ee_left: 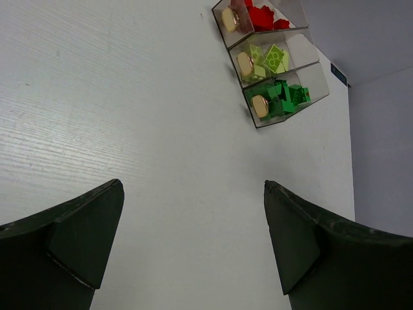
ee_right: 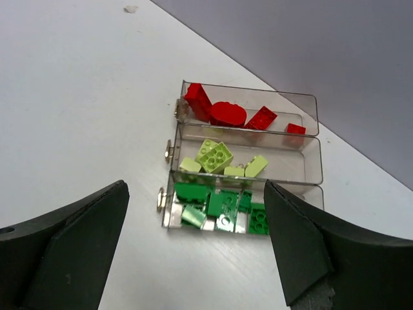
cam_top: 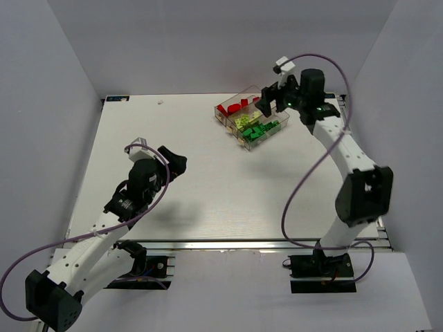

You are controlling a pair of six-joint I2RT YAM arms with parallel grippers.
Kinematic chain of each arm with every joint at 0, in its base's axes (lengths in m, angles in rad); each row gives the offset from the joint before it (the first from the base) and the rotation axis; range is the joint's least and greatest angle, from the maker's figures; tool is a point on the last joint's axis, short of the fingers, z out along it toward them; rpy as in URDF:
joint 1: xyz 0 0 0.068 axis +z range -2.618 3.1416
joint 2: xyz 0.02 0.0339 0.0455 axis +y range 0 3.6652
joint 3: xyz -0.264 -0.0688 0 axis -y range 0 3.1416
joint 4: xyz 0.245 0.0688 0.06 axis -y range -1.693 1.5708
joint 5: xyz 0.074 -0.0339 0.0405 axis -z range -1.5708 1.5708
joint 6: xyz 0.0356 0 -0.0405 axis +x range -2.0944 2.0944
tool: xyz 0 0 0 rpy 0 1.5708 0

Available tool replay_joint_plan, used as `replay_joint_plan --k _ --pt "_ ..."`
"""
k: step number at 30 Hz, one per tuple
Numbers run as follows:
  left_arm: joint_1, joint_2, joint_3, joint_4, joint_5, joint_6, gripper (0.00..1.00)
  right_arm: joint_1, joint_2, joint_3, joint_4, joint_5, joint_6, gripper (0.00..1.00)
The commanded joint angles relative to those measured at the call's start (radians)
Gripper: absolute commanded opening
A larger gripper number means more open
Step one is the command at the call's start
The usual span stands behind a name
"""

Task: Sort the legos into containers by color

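The clear three-compartment tray (cam_top: pixel 239 142) lies at the far right of the table. Its compartments hold red legos (cam_top: pixel 232 107), lime legos (cam_top: pixel 244 120) and dark green legos (cam_top: pixel 260 131). In the right wrist view the red legos (ee_right: pixel 227 113) fill the far compartment, the lime legos (ee_right: pixel 215 157) the middle one, the dark green legos (ee_right: pixel 222 202) the near one. My right gripper (cam_top: pixel 266 102) hangs open and empty well above the tray (ee_right: pixel 312 103). My left gripper (cam_top: pixel 173 160) is open and empty over bare table, well left of the tray (ee_left: pixel 322 90).
White walls close in the table on the left, back and right. A small white speck (cam_top: pixel 160 102) lies near the far edge. Purple cables loop from both arms. The right arm's forearm (cam_top: pixel 346 149) stands along the right edge.
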Motion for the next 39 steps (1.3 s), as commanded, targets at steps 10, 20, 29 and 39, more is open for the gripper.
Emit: replay_joint_plan --k 10,20,29,39 --pt "0.002 -0.004 0.040 0.140 0.122 0.109 0.98 -0.096 -0.444 -0.429 -0.138 0.070 0.080 0.89" --pt "0.002 -0.013 0.081 0.119 0.148 0.136 0.98 -0.096 -0.605 -0.546 -0.136 0.107 0.143 0.89" --pt "0.002 -0.068 0.063 0.099 0.141 0.120 0.98 -0.096 -0.605 -0.535 -0.145 0.094 0.166 0.90" --pt "0.002 -0.114 0.054 0.061 0.127 0.117 0.98 -0.095 -0.608 -0.561 -0.141 0.127 0.172 0.89"
